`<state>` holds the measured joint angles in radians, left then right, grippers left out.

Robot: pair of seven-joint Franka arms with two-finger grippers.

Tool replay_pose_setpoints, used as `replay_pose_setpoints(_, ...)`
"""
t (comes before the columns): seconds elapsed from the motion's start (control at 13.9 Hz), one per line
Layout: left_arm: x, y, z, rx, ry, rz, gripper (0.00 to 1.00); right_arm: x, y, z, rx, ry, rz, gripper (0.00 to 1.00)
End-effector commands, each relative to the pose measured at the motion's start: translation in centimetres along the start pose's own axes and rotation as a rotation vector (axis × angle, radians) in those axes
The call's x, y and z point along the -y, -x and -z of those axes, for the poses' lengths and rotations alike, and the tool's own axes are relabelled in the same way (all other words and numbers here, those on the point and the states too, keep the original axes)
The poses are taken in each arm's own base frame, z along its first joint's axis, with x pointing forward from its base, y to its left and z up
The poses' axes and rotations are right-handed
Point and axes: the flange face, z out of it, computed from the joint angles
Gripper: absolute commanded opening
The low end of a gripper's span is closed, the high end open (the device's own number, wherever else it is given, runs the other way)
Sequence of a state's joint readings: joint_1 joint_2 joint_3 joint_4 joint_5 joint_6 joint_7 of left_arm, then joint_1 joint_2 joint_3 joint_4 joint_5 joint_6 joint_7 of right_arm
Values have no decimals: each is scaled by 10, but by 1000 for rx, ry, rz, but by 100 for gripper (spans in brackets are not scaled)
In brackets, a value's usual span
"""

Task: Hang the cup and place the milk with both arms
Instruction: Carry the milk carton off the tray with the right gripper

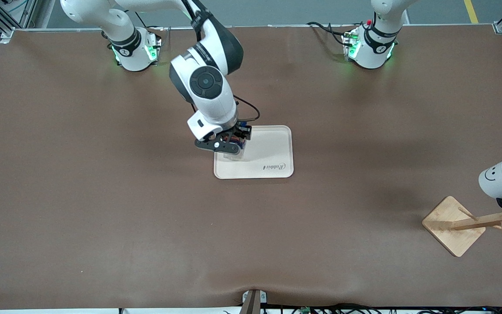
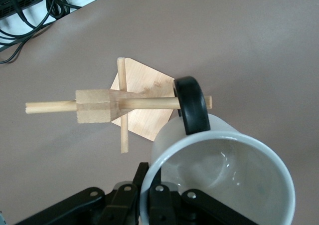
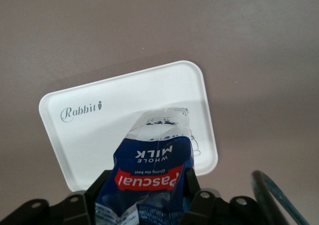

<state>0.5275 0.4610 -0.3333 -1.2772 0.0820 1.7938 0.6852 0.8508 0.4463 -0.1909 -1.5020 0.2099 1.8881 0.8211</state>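
Two jobs are in hand at once. The right hand (image 1: 229,146) is closing on the milk (image 3: 149,177) over the white tray (image 1: 277,148), at the tray's end toward the right arm; the grasping step looks close to done, though I cannot tell if the carton's base touches the tray. Next it would call for a lift, then a carry off the tray. The left hand (image 2: 149,205) grips the cup (image 2: 219,175) by its rim — shut on it — with the black handle (image 2: 192,105) just at a peg of the wooden rack (image 2: 119,105) below it; the handle is threaded on. Next: let go of it. Count — one carton, one tray, one cup, one rack, all on one counter (image 1: 103,196).
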Motion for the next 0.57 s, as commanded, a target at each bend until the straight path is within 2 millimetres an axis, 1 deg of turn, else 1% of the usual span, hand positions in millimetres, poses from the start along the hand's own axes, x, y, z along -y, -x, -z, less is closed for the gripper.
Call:
replay_pose_setpoints(0.0,15,7,4,-26,9,-34,0,-31,-29,50,61,16,-70,0)
replay_pose_setpoints(0.07,17,8,1,-29,18,-38,0,-51,-46,56,82,16,-93,0)
replay_pose_setpoints(0.14,17,9,0,-31,22,-45,0,-63,-52,67,89,-2,-79,0)
replay_pose_setpoints(0.22,17,9,0,-30,21,-51,0,-84,-61,82,91,-10,-48,0)
replay_pose_setpoints(0.29,17,9,-1,-29,22,-52,0,-111,-73,89,121,5,-14,0)
replay_pose_setpoints(0.36,17,9,-1,-30,23,-51,22,-138,-85,97,153,12,21,0)
replay_pose_setpoints(0.43,17,9,-1,-30,23,-51,75,-165,-95,104,181,13,42,0)
replay_pose_setpoints(0.5,19,11,-2,-41,37,-43,100,-189,-105,110,195,12,40,0)
